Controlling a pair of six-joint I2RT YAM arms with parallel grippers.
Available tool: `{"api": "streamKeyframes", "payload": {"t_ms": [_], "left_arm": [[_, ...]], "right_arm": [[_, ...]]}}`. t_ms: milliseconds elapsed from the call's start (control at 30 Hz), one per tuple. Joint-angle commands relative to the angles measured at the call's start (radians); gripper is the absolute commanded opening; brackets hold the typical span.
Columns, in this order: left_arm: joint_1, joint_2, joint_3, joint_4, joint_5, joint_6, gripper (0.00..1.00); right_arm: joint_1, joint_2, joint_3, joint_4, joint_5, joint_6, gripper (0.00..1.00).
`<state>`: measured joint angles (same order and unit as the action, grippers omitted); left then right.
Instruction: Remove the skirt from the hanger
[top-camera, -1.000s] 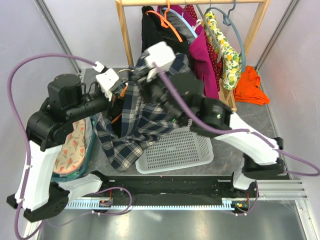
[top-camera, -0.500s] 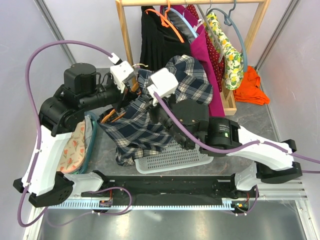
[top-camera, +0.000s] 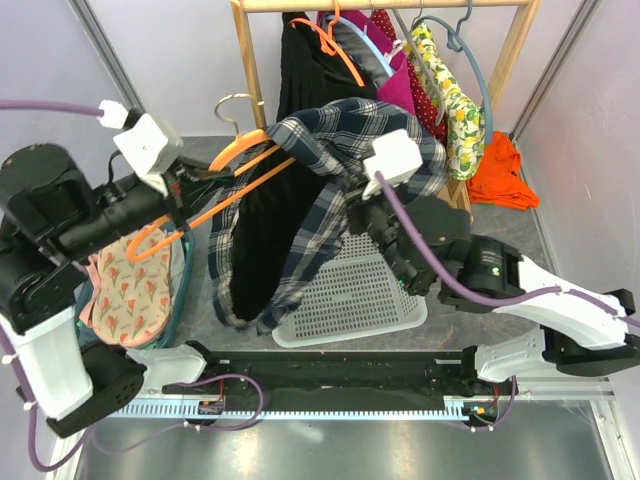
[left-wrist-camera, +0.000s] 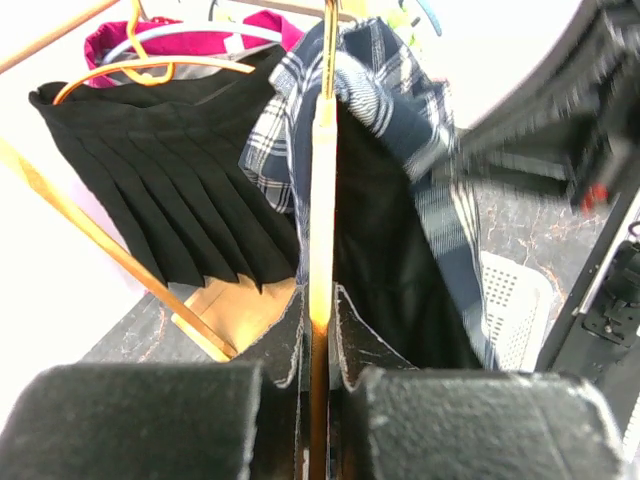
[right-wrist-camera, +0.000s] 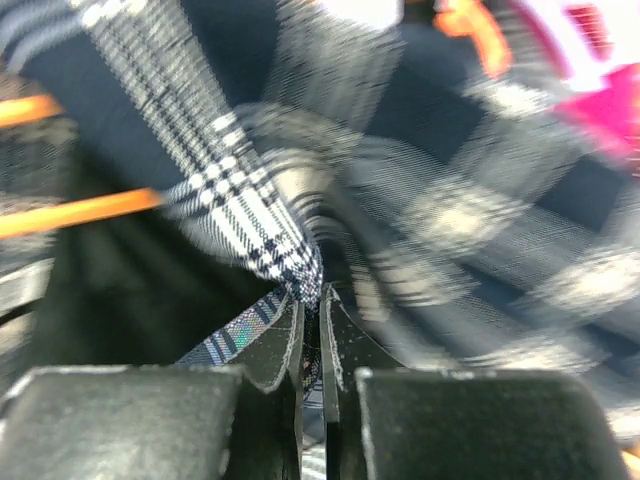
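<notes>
A dark blue and white plaid skirt hangs stretched between my two arms above the table. An orange hanger with a metal hook sticks out to its left, its far end still under the plaid cloth. My left gripper is shut on the hanger's orange bar, which runs straight up between the fingers. My right gripper is shut on a fold of the skirt near its top. In the right wrist view the hanger shows at the left, with the right gripper pinching plaid cloth.
A white perforated basket lies under the skirt's hem. Behind stands a wooden clothes rack with a black pleated skirt, magenta and lemon-print garments. An orange cloth lies at the right; a floral garment sits in a teal bin at the left.
The left arm has drawn the hanger up and to the left, baring most of it. The right arm has pulled the skirt's top to the right, so the cloth now hangs spread out.
</notes>
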<state>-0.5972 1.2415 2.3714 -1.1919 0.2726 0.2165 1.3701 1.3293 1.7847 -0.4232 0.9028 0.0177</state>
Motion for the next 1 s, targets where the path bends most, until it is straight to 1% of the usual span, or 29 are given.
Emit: {"api": "streamKeyframes", "payload": {"t_ms": [0, 33, 100, 200, 267, 367, 400, 433, 500, 567, 667, 700, 767, 833, 867, 967], "left_arm": [[0.007, -0.151, -0.096, 0.129, 0.035, -0.023, 0.02], [0.007, -0.169, -0.163, 0.076, 0.057, -0.005, 0.02], [0.007, -0.214, -0.246, 0.014, 0.101, 0.033, 0.02], [0.007, -0.252, -0.285, -0.075, 0.141, 0.075, 0.02], [0.007, -0.266, -0.278, -0.087, 0.151, 0.089, 0.02], [0.007, -0.251, -0.184, -0.075, 0.142, 0.069, 0.02], [0.007, -0.234, -0.114, -0.069, 0.132, 0.061, 0.02], [0.007, -0.226, -0.083, -0.060, 0.123, 0.040, 0.02], [0.007, -0.228, -0.055, -0.005, 0.076, 0.017, 0.02], [0.007, -0.246, -0.076, 0.026, 0.036, -0.008, 0.02], [0.007, -0.289, -0.162, 0.055, -0.025, -0.014, 0.02], [0.007, -0.300, -0.213, 0.070, -0.057, -0.016, 0.02], [0.008, -0.327, -0.265, 0.092, -0.117, -0.040, 0.02], [0.011, -0.339, -0.345, 0.142, -0.266, -0.060, 0.02], [0.013, -0.346, -0.404, 0.165, -0.403, -0.068, 0.02], [0.016, -0.330, -0.497, 0.221, -0.548, -0.068, 0.02]], "right_arm": [[-0.034, -0.077, 0.094, -0.031, 0.220, -0.109, 0.00], [-0.035, -0.096, 0.116, 0.013, 0.232, -0.183, 0.00], [-0.034, -0.114, 0.172, 0.099, 0.239, -0.243, 0.00], [-0.034, -0.142, 0.214, 0.176, 0.235, -0.323, 0.00], [-0.034, -0.147, 0.220, 0.199, 0.242, -0.360, 0.00], [-0.036, -0.131, 0.228, 0.230, 0.263, -0.403, 0.00], [-0.034, -0.127, 0.234, 0.238, 0.263, -0.403, 0.00], [-0.035, -0.128, 0.239, 0.236, 0.246, -0.400, 0.00], [-0.036, -0.134, 0.236, 0.225, 0.217, -0.363, 0.00], [-0.036, -0.128, 0.231, 0.209, 0.205, -0.343, 0.00], [-0.034, -0.107, 0.222, 0.178, 0.194, -0.322, 0.00], [-0.035, -0.096, 0.222, 0.169, 0.189, -0.309, 0.00], [-0.036, -0.085, 0.228, 0.164, 0.171, -0.297, 0.00], [-0.034, -0.062, 0.237, 0.152, 0.137, -0.270, 0.00], [-0.034, -0.052, 0.251, 0.141, 0.124, -0.257, 0.00], [-0.032, -0.001, 0.288, 0.098, 0.048, -0.199, 0.00]]}}
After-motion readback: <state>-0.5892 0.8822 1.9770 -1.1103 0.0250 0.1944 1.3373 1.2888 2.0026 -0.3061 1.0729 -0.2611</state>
